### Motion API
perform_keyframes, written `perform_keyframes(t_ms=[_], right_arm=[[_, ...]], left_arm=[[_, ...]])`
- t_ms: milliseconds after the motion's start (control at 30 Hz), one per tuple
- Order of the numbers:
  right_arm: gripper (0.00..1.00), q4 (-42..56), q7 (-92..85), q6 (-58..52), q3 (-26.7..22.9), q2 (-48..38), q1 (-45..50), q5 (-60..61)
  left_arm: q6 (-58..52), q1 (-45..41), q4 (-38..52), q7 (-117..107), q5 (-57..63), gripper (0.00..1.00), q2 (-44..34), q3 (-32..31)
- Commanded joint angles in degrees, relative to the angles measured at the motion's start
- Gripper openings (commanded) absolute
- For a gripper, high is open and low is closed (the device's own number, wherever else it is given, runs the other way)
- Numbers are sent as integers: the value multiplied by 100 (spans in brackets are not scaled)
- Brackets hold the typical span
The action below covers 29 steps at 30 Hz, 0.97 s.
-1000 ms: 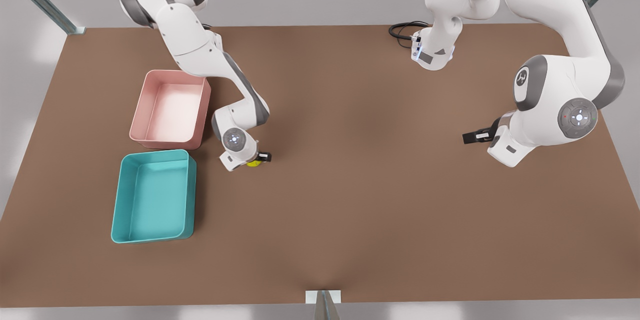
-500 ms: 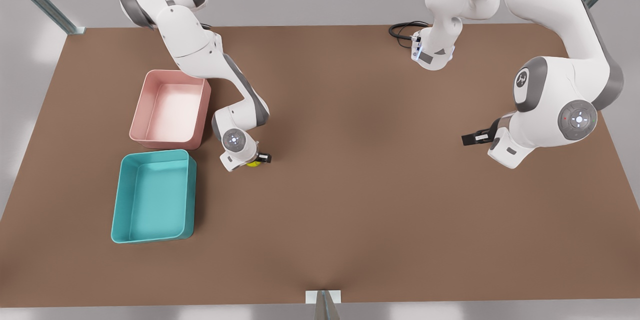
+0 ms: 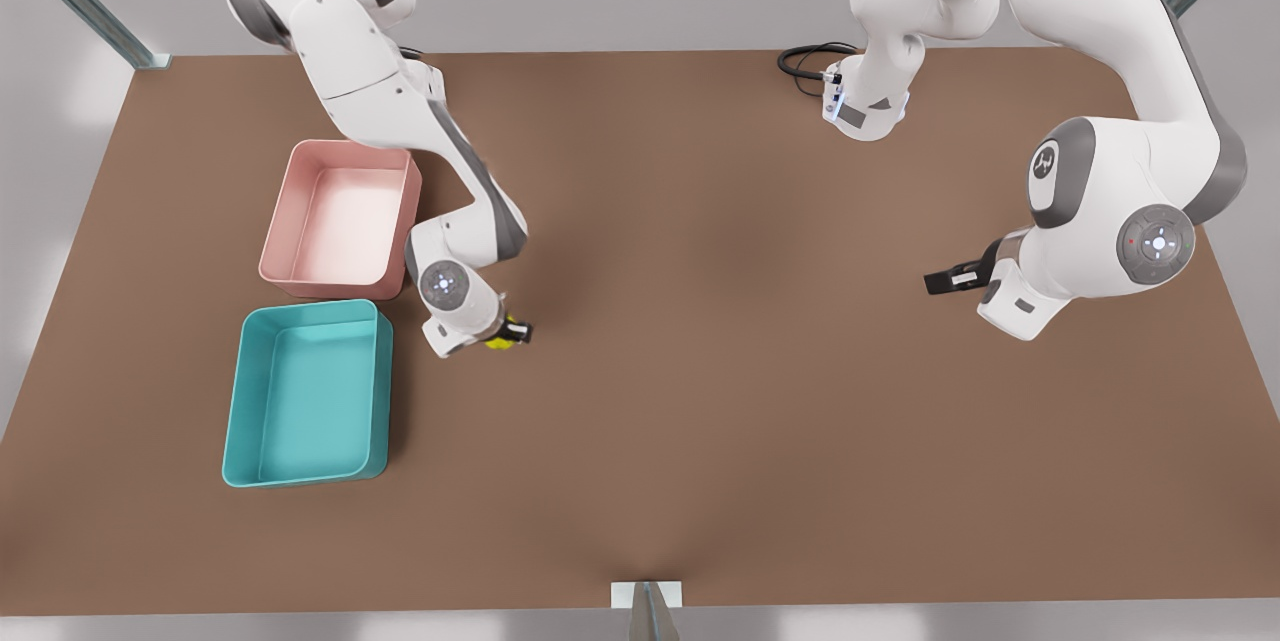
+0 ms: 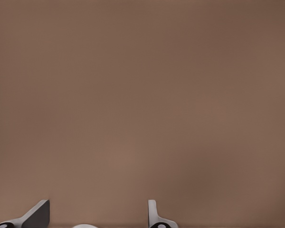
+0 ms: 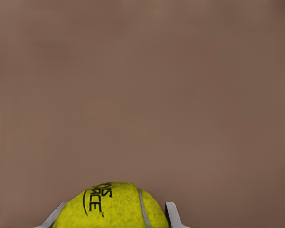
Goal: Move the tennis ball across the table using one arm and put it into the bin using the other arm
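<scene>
Not much to read here. The only lettering I can spot is black print on the small yellow-green fuzzy tennis ball (image 5: pixel 115 207), seen from my right wrist camera. It runs sideways along the curve, and the part showing looks like "ACE" with a smaller line beside it I can't make out. Rest of it is cut off.

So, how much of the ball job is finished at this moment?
Done: the tennis ball is across the table, near the bins. In hand: the right gripper grips it beside the teal bin. Left: dropping it into a bin. The left gripper waits open, far off.
</scene>
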Motion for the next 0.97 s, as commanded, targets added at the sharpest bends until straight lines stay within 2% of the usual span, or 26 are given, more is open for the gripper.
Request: perform_keyframes(t_ms=[0, 200, 367, 400, 567, 667, 767, 867, 933], right_arm=[[65, 312, -1341, -945, -6, -38, -250, -52], [65, 1227, -4347, -1885, -94, -29, -1709, -588], [67, 1473, -5033, -1885, -94, 234, -2421, -949], [100, 1473, -5006, -1885, -86, 270, -2421, -931], [100, 1499, -4700, -2139, -77, 173, -2439, -747], [100, 1534, -3530, -3713, -24, -1162, -2369, -334], [100, 2598, -3521, -5453, 11, -1593, -2369, -219], [100, 2264, -3521, -5331, 20, -2367, -2342, -289], [100, 2255, -3521, -5313, 20, -2376, -2342, -289]], left_arm=[[3, 1, 3, -64, 4, 100, -6, 3], [-6, 18, 3, -64, -5, 100, -6, 3], [-6, 9, 3, -64, -5, 100, 3, 3], [-6, 9, 3, -64, -5, 100, 3, -6], [-6, 9, 3, -64, -5, 100, 3, 3], [-6, 9, 3, -64, -5, 100, 3, 3], [-24, 9, -24, -64, -92, 100, 3, -6], [-24, 9, -129, -55, -102, 100, -41, -23], [-32, -8, -103, -46, -75, 100, -85, -32]])
